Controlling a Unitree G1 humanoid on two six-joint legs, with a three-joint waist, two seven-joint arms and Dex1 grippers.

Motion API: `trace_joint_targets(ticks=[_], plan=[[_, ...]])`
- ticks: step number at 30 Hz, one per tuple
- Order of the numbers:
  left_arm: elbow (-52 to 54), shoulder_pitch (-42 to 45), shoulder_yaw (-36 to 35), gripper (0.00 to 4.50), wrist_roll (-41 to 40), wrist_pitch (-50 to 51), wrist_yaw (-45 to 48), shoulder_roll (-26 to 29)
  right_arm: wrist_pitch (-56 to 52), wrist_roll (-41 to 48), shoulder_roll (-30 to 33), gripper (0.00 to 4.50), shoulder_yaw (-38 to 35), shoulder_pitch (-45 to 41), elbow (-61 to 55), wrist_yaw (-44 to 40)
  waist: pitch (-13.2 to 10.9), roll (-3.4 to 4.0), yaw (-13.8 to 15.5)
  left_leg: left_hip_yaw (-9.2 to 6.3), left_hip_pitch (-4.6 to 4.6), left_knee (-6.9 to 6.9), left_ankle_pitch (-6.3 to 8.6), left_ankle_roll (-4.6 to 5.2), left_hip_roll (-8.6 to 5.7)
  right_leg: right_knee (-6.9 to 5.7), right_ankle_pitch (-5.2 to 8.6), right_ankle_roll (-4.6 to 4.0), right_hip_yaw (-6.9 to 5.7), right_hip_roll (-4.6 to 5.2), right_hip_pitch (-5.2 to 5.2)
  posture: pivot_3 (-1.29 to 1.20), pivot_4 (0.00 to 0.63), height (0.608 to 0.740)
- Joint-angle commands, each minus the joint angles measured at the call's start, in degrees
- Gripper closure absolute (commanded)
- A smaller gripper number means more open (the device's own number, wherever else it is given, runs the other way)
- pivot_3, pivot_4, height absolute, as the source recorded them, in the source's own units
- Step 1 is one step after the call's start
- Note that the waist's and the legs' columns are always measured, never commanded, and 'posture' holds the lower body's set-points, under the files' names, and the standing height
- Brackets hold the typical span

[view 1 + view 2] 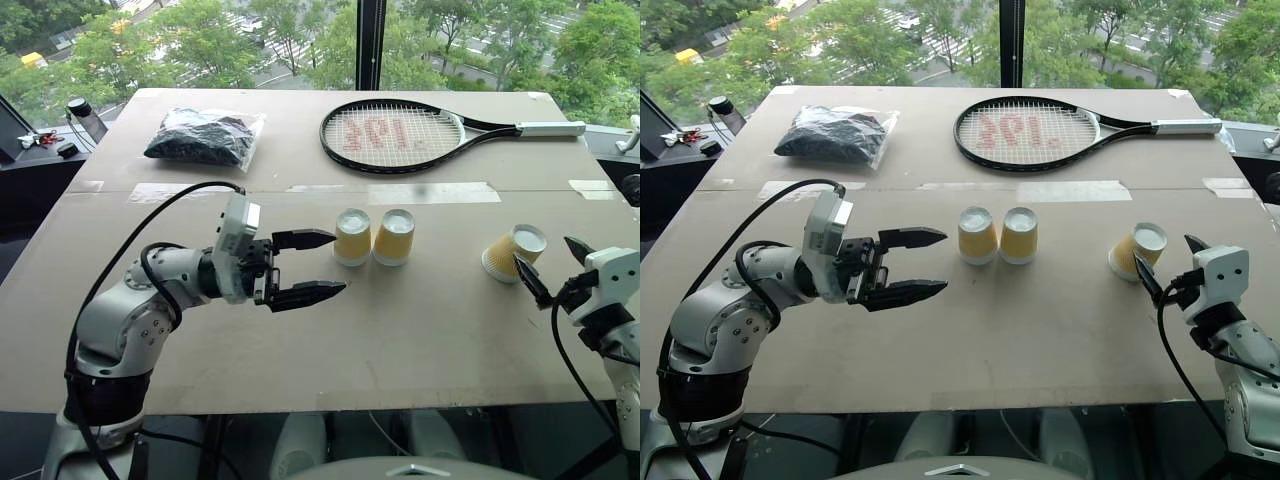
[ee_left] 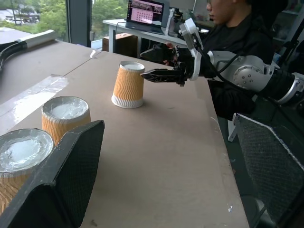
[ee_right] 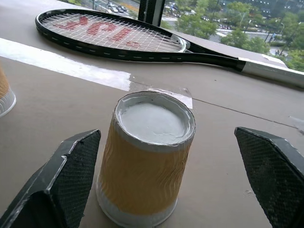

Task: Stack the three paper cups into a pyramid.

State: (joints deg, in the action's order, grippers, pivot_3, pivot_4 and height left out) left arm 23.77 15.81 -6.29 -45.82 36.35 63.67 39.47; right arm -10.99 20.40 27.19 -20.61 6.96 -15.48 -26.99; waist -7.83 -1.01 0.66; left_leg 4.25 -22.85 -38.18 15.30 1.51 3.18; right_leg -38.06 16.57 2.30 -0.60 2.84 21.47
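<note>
Two of the paper cups (image 1: 352, 236) (image 1: 394, 237) stand upside down, side by side and touching, at the middle of the table. The third paper cup (image 1: 514, 252) stands upside down by itself to their right. No pyramid stands: all three cups rest on the table. My left gripper (image 1: 340, 263) hovers open just left of the pair, pointing at them, with nothing between its fingers. My right gripper (image 1: 541, 250) is open just in front and to the right of the lone cup (image 3: 147, 156), one finger (image 3: 61, 180) on each side of it and apart from it.
A tennis racket (image 1: 400, 135) lies across the far side of the table. A clear bag of black stuff (image 1: 203, 135) lies at the far left. Tape strips (image 1: 430, 192) run across the tabletop. A person (image 2: 237, 19) sits beyond the table's right edge.
</note>
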Motion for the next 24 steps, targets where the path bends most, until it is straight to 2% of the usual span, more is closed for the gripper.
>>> trace_joint_targets(ticks=[1, 15, 18, 19, 21, 22, 24], plan=[[2.87, 0.63, -0.37, 0.04, -1.79, -0.03, -1.21, -0.19, -2.13, 1.83, -0.06, 0.00, -0.35, -1.55, -0.72, 0.48, 0.00, 0.00, 0.01, 0.00, 0.00, 0.00, 0.00, 0.00, 0.00, 0.00, 0.00, 0.00, 0.01, 0.00, 0.00, 0.00, 0.150, 0.740], [4.31, 0.16, -0.85, 0.04, -2.80, -0.61, -1.22, 0.70, -5.09, 3.28, -2.49, 0.00, 0.98, -6.89, 2.40, 1.55, -0.01, 0.02, 0.01, 0.02, 0.00, 0.00, 0.03, 0.04, 0.00, 0.01, 0.00, 0.00, -0.01, 0.00, 0.01, 0.00, 0.150, 0.740], [4.43, 0.00, -0.96, 0.00, -3.00, -0.82, -1.30, 0.80, -5.21, 3.38, -2.48, 0.83, 0.81, -7.03, 2.48, 1.43, -0.02, 0.03, 0.02, 0.02, -0.01, 0.02, 0.02, 0.04, 0.00, 0.02, 0.00, 0.00, -0.02, 0.00, 0.01, 0.00, 0.150, 0.740], [4.45, -0.05, -0.96, 0.00, -3.01, -0.88, -1.32, 0.80, -5.22, 3.43, -2.45, 1.38, 0.79, -7.03, 2.46, 1.37, -0.02, 0.03, 0.01, 0.02, -0.01, 0.02, 0.02, 0.04, 0.00, 0.02, 0.00, 0.00, -0.02, 0.00, 0.01, 0.00, 0.150, 0.740], [4.51, -0.20, -0.93, 0.00, -2.80, -1.23, -1.66, 0.50, -5.02, 3.23, -2.12, 2.16, 0.78, -7.01, 2.48, 1.12, -0.02, 0.03, 0.00, 0.03, -0.01, 0.02, 0.01, 0.02, 0.00, 0.02, 0.00, 0.00, -0.01, 0.00, 0.02, 0.00, 0.150, 0.740], [4.57, -0.31, -0.93, 0.00, -2.69, -1.43, -1.92, 0.30, -4.94, 3.25, -1.93, 2.30, 0.70, -7.00, 2.38, 0.94, -0.02, 0.03, 0.01, 0.03, -0.01, 0.02, 0.01, 0.02, 0.00, 0.02, 0.00, 0.00, -0.01, 0.00, 0.02, 0.00, 0.150, 0.740], [4.87, -0.80, -1.03, 0.00, -2.75, -1.54, -2.44, 0.03, -4.92, 3.96, -1.50, 2.30, 0.34, -6.81, 1.38, 0.13, -0.02, 0.03, 0.00, 0.03, -0.01, 0.02, 0.01, 0.02, 0.00, 0.02, 0.00, 0.00, -0.01, 0.00, 0.02, 0.00, 0.150, 0.740]])
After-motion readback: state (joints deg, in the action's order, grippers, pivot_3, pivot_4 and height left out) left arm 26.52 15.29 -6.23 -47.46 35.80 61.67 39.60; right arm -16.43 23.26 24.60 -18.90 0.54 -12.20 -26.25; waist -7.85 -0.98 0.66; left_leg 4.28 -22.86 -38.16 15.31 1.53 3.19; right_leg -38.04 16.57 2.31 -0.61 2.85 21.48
